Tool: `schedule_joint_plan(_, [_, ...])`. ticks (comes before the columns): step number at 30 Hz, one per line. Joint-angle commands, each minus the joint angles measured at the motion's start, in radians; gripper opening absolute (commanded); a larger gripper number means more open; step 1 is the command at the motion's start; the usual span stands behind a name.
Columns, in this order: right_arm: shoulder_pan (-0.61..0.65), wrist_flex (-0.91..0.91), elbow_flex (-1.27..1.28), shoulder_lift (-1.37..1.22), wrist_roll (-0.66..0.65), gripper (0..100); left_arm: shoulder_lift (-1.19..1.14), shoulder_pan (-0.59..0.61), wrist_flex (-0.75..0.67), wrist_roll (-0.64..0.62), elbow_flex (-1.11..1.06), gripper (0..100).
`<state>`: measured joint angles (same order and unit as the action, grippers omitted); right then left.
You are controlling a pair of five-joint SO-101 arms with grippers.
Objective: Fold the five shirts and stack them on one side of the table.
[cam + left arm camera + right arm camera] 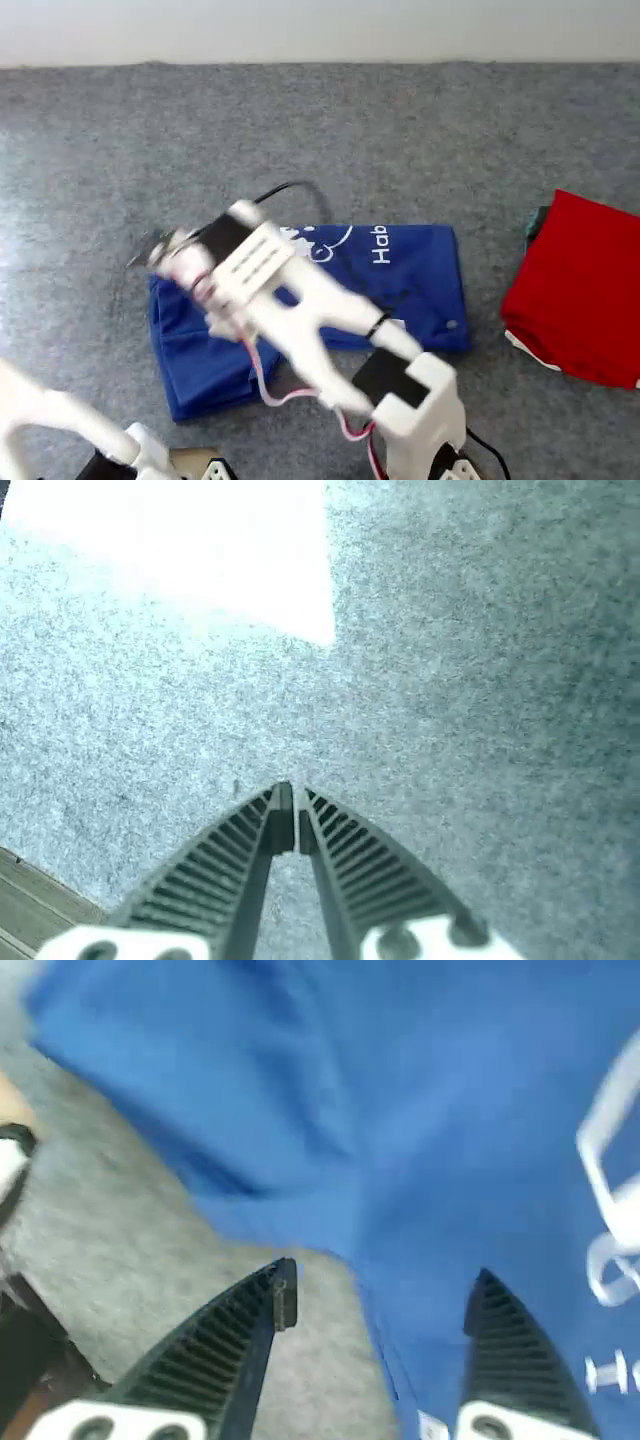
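Grey table (pixel 300 130); overhead, red shirt (pixel 585 300) near blue shirt (pixel 410 280).

The left end effector (pixel 295 815), fingertips together, hangs above grey carpet (pixel 480 680).

High view: the right arm (pixel 300 300) covers the middle of the blue shirt (pixel 420 270) and part of its white print (pixel 380 245). The arm's far end is smeared. The red shirt (pixel 580 290) is cut by the right edge. A dark green scrap (pixel 536 224) at its corner is mostly hidden and not identifiable. The left arm (pixel 50 412) is cut by the left and bottom edges. Right wrist view: the blue shirt runs off the frame, and its print is blurred and unreadable
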<state>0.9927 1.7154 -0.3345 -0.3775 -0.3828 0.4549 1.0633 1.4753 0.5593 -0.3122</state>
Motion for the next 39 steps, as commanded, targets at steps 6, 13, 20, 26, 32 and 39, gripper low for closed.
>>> schedule_joint_plan(6, [0.206, -0.071, 0.000, -0.090, 0.018, 28.0, 0.000, 0.018, -0.015, 0.006, 0.004, 2])
schedule_joint_plan(13, [0.312, -0.093, 0.000, -0.137, 0.020, 26.2, 0.000, 0.018, -0.015, 0.006, 0.004, 2])
schedule_joint_plan(20, [0.312, -0.134, 0.000, -0.274, 0.015, 26.0, 0.000, 0.017, -0.015, 0.006, 0.004, 2])
schedule_joint_plan(26, [0.302, -0.173, 0.000, -0.384, 0.021, 24.7, 0.000, 0.018, -0.014, 0.006, 0.004, 2])
schedule_joint_plan(32, [0.260, -0.168, -0.055, -0.407, 0.015, 5.5, 0.000, 0.018, -0.014, 0.006, 0.004, 2])
schedule_joint_plan(39, [0.193, -0.160, -0.112, -0.404, 0.014, 1.0, 0.000, 0.017, -0.014, 0.006, 0.004, 2])
